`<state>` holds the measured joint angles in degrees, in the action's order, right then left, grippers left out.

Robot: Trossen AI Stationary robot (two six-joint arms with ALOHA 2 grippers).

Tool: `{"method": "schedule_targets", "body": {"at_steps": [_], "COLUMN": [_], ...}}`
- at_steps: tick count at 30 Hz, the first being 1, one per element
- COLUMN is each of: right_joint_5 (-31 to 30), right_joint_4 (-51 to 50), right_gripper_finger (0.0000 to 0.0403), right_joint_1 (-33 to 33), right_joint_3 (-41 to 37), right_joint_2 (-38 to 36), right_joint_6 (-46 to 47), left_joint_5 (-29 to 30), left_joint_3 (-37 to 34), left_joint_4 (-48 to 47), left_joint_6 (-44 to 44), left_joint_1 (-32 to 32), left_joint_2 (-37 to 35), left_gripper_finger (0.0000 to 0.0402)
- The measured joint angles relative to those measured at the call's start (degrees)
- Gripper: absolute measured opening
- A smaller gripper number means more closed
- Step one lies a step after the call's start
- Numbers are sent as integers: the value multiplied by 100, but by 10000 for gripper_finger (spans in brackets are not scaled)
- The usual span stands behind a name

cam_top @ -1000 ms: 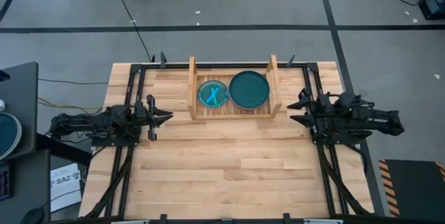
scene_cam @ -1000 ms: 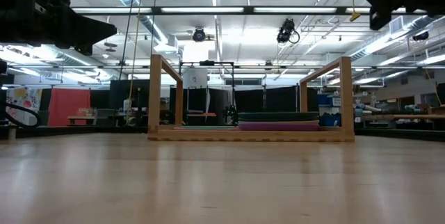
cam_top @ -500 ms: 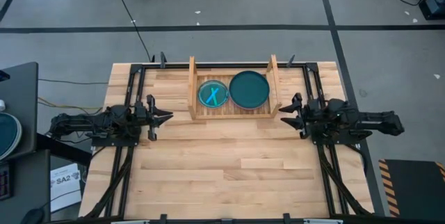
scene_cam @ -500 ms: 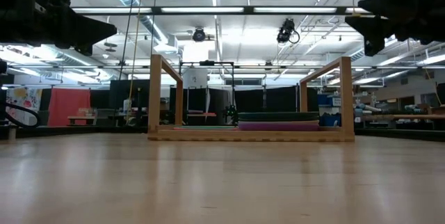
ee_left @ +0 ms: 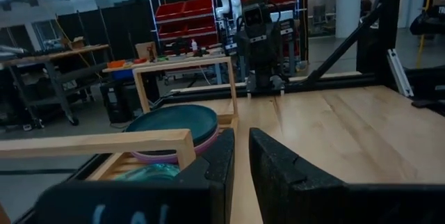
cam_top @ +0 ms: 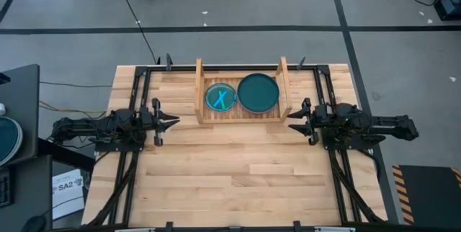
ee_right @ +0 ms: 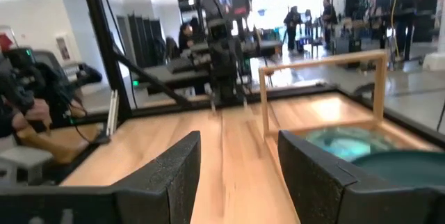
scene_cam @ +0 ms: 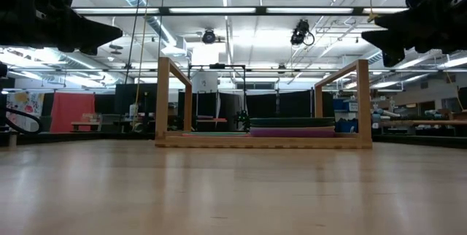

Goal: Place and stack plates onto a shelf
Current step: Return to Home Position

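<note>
Right pincer [cam_top: 294, 120] open, empty — shifted inward beside shelf [cam_top: 199, 88]; left pincer [cam_top: 175, 122] slightly open, unmoved.

In the high view the shelf [cam_top: 199, 91] sits at the upper middle of the table [cam_top: 230, 181]. Inside it a smaller plate [cam_top: 220, 98] lies at left and a stack of larger plates [cam_top: 258, 92] at right, just beside each other. The left gripper [cam_top: 175, 122] hangs to the left of the shelf, the right gripper [cam_top: 291, 125] near its lower right corner.

Dark teal plate [cam_top: 258, 92], purple plate [scene_cam: 292, 132], translucent cyan plate [cam_top: 220, 98] with bright X, pale wooden shelf [cam_top: 199, 91].
</note>
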<state>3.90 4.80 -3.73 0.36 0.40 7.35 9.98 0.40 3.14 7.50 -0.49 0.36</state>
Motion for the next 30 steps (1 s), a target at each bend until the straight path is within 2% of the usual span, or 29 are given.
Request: {"method": "schedule_targets", "body": {"at_steps": [6,11,30], "right_joint_5": [-43,-142,-138], "right_joint_4": [-330,-346,-341], "right_gripper_finger": [197,197,197], "right_joint_1": [0,0,0], "right_joint_3": [0,0,0], "right_joint_2": [7,7,7], "right_joint_6": [-31,-437,-454], "left_joint_5": [-19,-46,-28], "left_joint_3": [0,0,-4], "left_joint_4": [-40,-59,220], "left_joint_6": [116,119,103], "left_joint_1": [0,0,1], "left_joint_2": [0,0,0], "left_gripper_finger": [50,50,50]}}
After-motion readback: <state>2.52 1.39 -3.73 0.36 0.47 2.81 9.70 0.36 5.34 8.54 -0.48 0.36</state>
